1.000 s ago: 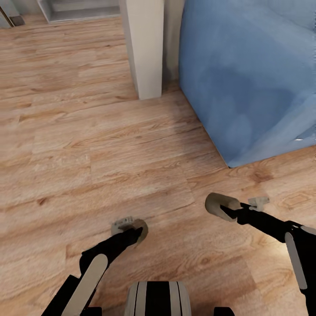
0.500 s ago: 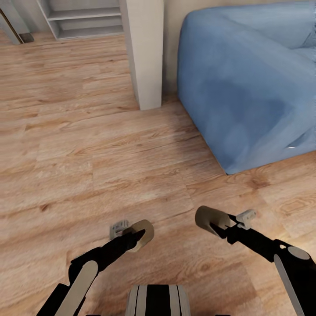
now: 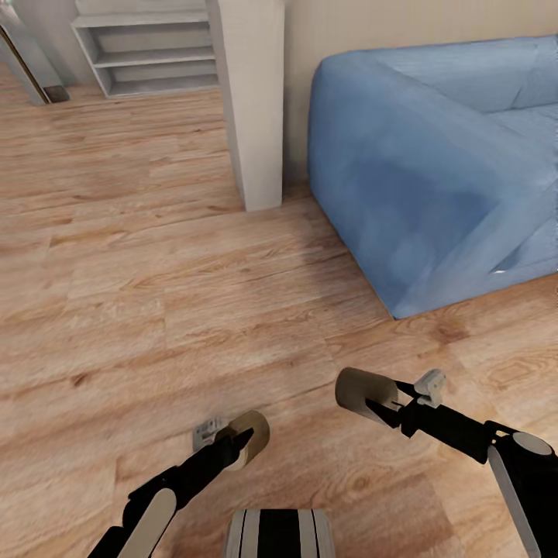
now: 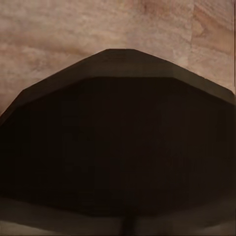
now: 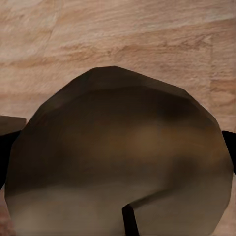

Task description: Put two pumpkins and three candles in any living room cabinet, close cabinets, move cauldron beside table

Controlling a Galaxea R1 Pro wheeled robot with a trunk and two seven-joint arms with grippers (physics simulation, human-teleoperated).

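Note:
Two cream-beige candles are held low over the wooden floor. My left gripper is shut on one candle, in the lower middle of the head view. This candle looks dark and sits close up in the left wrist view. My right gripper is shut on the other candle, to the right of the first. In the right wrist view that candle shows its flat end and dark wick. The pumpkins, cabinet, cauldron and table are out of view.
A blue sofa stands at the right. A white wall end rises beside it at the top middle. Pale open shelves sit at the far top left. Wooden floor stretches ahead and to the left.
The whole picture has shifted down as the camera moved, bringing more of the sofa and the shelves into view. Both grippers still hold their candles.

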